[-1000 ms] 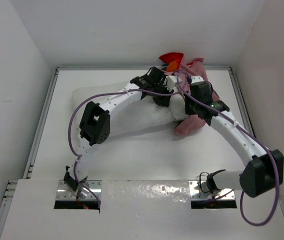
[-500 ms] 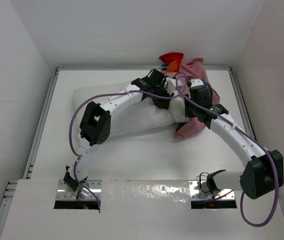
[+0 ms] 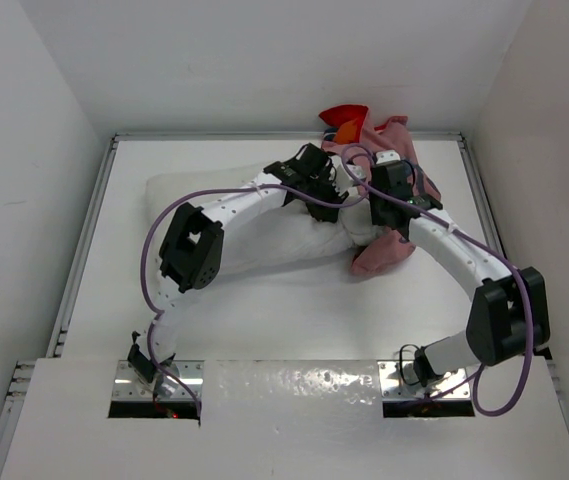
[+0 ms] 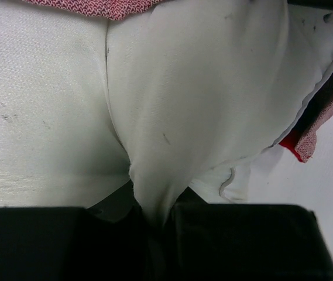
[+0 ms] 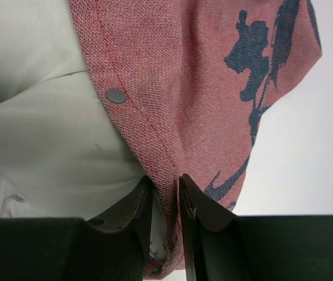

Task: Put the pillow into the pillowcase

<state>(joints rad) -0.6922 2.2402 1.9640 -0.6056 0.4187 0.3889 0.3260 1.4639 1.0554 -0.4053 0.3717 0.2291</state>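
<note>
The white pillow [image 3: 254, 225] lies across the table, its right end inside the red pillowcase [image 3: 380, 254], which bunches at the back right. In the left wrist view my left gripper [image 4: 154, 213] is shut on a pinched fold of the pillow [image 4: 195, 88], with the pillowcase [image 4: 321, 114] showing at the right edge. My right gripper [image 5: 165, 182] is part open around the hem of the pillowcase [image 5: 213, 88], which fills the narrow space between its fingers; the pillow [image 5: 49, 152] bulges to its left. Seen from above, the left gripper [image 3: 332, 196] and right gripper [image 3: 376, 178] sit close together at the case's mouth.
A metal snap [image 5: 116, 95] sits on the pillowcase hem. White walls close in the table [image 3: 264, 310] on three sides, with a raised rim [image 3: 89, 230] at the left. Purple cables [image 3: 146, 260] loop off both arms.
My right gripper opened a little around the hem. The right elbow swung inward. The left gripper kept its hold on the pillow.
</note>
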